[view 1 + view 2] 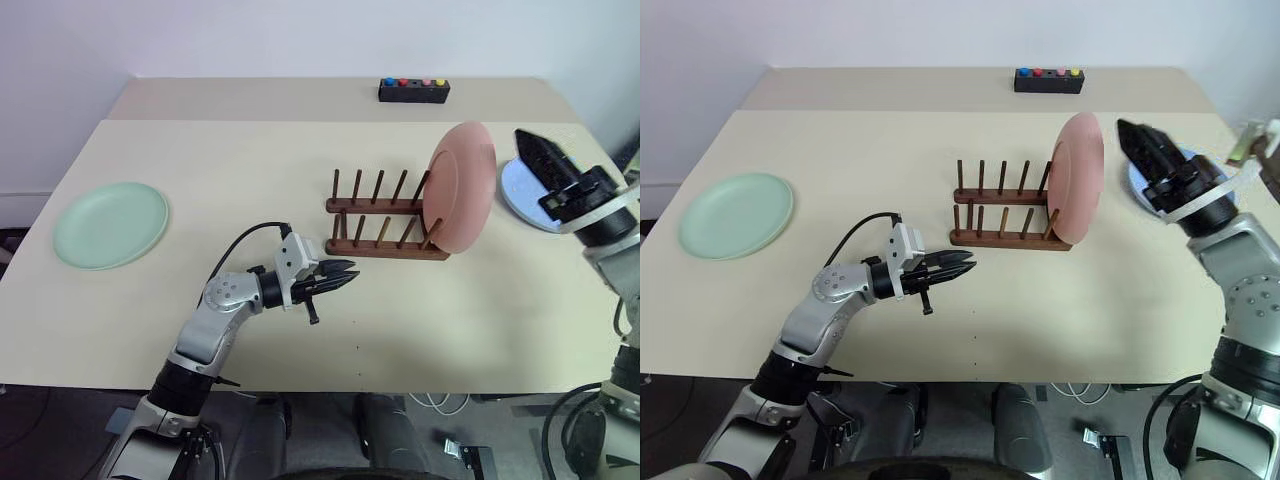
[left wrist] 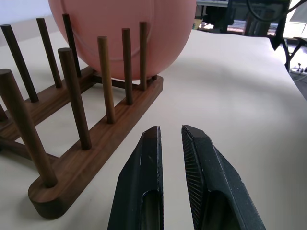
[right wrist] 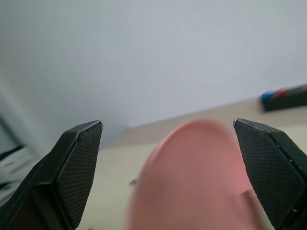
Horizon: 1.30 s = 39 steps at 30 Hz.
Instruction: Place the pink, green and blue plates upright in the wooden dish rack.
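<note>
The wooden dish rack (image 1: 385, 222) lies in the middle of the tabletop (image 1: 250, 160), its two rails running from left to right. The pink plate (image 1: 462, 186) stands on its edge in the last slot at the right end of the rack, leaning a little to the right, with its faces turned to the left and right. The right pincer (image 1: 530, 152) is just beside the plate on the right, raised above the tabletop, its fingers spread wide and holding nothing. Under it the blue plate (image 1: 518, 192) lies flat on the tabletop. The green plate (image 1: 110, 224) lies flat far to the left. The left pincer (image 1: 345, 277) hovers in front of the rack, pointing to the right, fingers nearly pressed together and empty. A black box (image 1: 413, 90) with coloured buttons sits at the far edge.
</note>
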{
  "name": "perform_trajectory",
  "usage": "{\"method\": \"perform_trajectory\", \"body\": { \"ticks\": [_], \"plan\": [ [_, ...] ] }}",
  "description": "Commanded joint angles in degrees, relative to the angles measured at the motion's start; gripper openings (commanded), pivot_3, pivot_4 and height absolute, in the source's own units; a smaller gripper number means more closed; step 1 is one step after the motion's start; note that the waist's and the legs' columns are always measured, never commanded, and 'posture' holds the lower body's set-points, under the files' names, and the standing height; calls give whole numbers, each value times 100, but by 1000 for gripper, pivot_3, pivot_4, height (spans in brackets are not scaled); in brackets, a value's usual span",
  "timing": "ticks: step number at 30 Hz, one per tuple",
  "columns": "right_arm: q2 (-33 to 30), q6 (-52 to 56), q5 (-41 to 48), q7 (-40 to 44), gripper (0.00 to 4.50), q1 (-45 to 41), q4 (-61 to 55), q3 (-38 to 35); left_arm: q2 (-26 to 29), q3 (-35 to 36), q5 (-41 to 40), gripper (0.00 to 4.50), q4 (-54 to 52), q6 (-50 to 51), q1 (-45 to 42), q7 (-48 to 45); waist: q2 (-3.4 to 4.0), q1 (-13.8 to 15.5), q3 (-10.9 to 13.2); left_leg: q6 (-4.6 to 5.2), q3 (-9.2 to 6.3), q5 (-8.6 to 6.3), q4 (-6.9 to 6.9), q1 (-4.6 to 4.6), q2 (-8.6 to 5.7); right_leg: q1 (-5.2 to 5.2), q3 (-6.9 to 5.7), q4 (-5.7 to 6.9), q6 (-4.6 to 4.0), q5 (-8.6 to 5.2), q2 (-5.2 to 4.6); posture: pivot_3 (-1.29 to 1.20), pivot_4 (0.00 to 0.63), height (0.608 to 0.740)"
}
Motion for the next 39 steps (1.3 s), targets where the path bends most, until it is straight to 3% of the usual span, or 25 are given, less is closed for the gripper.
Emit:
{"method": "perform_trajectory", "body": {
  "ticks": [1, 9, 15, 18, 24, 27, 29, 34, 39],
  "plan": [
    [-307, -416, -236, 64, 4440, -260, -102, -390, 8, 85, -83, 657, -163, -58, -4, 21, 3, -1, 0, 0, 0, 0, 0, 0, 0, 0, 0, 0, 0, 0, 0, 0, 150, 730],
    [-1063, -518, -788, 1212, 4440, -114, -1510, 423, 39, 202, -141, 657, -237, 14, -26, 124, 16, -29, -5, 1, 0, 0, -6, 3, 2, -3, 0, 3, 8, 4, 2, 0, 150, 730],
    [-1125, -630, -1338, 1450, 4440, -228, -1805, 1049, 84, 355, -226, 657, -333, 139, -12, 216, 15, 14, -5, 0, 0, 0, 6, -2, 1, -1, 0, 1, -5, -3, 1, 0, 150, 730],
    [-1196, -881, -2076, 1705, 4500, -203, -2129, 1807, 182, 925, -702, 1495, -664, 585, 26, 482, 14, 2, -5, 0, 0, 0, 4, -4, 1, -3, 0, 0, -3, -2, 0, 0, 150, 730],
    [-921, -1286, -2951, 1990, 4500, -194, -2263, 2835, 615, 2557, -1278, 4465, -1133, 970, 165, 1363, 13, -32, -4, 0, -1, 0, -1, -1, 3, -9, -1, 6, 13, 6, 1, 0, 150, 730],
    [-724, -1406, -3129, 2059, 4500, -201, -2170, 3042, 828, 3238, -1098, 4465, -835, 853, 144, 1956, 13, -22, -4, 0, -1, 0, 0, -1, 3, -8, -1, 5, 12, 6, 1, 0, 150, 730],
    [-623, -1509, -3278, 2136, 4500, -215, -2053, 3163, 1017, 3778, -608, 4465, -219, 817, -94, 2920, 8, 12, -3, 0, -1, 0, 2, -2, 2, -7, -2, 4, 12, 6, 1, 0, 150, 730],
    [-437, -1672, -3484, 2307, 4500, -299, -1750, 3298, 1258, 4824, -577, 4465, 738, 1333, -583, 4462, -22, 0, 5, -1, -4, 0, 6, -3, 2, -5, -5, 3, 12, 10, 0, 0, 150, 730],
    [-278, -1806, -3670, 2409, 4500, -317, -1566, 3394, 1494, 5049, -277, 4465, 1240, 1859, -538, 5299, -23, 2, 4, -1, -8, 1, 0, -3, 2, -8, -10, 6, 16, 12, 0, 0, 150, 730]
  ]
}}
